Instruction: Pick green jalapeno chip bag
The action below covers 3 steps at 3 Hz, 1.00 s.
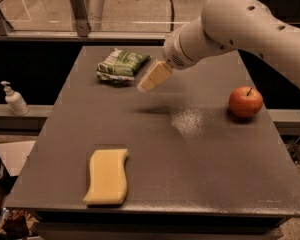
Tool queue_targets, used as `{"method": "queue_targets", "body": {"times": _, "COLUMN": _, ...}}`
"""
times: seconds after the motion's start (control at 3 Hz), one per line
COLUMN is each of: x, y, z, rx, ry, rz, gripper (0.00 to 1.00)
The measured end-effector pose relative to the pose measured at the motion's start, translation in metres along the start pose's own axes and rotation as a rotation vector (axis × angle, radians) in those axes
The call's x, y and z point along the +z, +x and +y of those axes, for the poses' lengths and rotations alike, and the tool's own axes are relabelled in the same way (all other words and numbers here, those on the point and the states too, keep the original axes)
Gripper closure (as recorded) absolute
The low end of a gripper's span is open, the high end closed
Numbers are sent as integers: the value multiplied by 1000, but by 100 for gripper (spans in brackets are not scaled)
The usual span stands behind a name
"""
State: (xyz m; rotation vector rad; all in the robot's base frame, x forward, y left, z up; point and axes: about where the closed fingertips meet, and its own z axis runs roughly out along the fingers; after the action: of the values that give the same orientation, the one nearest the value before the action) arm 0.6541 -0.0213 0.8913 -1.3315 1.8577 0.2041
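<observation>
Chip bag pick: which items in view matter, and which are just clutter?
Part of the job:
- chip bag, green, far left area of the table
- gripper, in the air just right of the bag

Just lying about:
- apple, right side of the table
- sponge, near left side of the table
- pump bottle, on the ledge left of the table

Three things are counted on the tabletop (190, 159) — one green jalapeno chip bag (121, 65), one red apple (245, 102), one pale yellow sponge (107, 176). One pump bottle (14, 99) is seen on the left ledge (40, 110). One empty gripper is above the tabletop, just beside the bag.
</observation>
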Motion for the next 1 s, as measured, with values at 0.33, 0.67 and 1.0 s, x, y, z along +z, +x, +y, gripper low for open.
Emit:
{"method": "queue_targets", "body": {"times": 0.33, "x": 8, "y": -4, "z": -3, "rx": 71, "ry": 14, "rz": -56, "gripper": 0}}
{"method": "queue_targets", "body": {"times": 0.67, "x": 35, "y": -12, "z": -5, "rx": 169, "ry": 22, "rz": -113, "gripper": 0}}
{"method": "queue_targets", "body": {"times": 1.0, "x": 65, "y": -18, "z": -4, "rx": 247, "ry": 24, "rz": -132, "gripper": 0}}
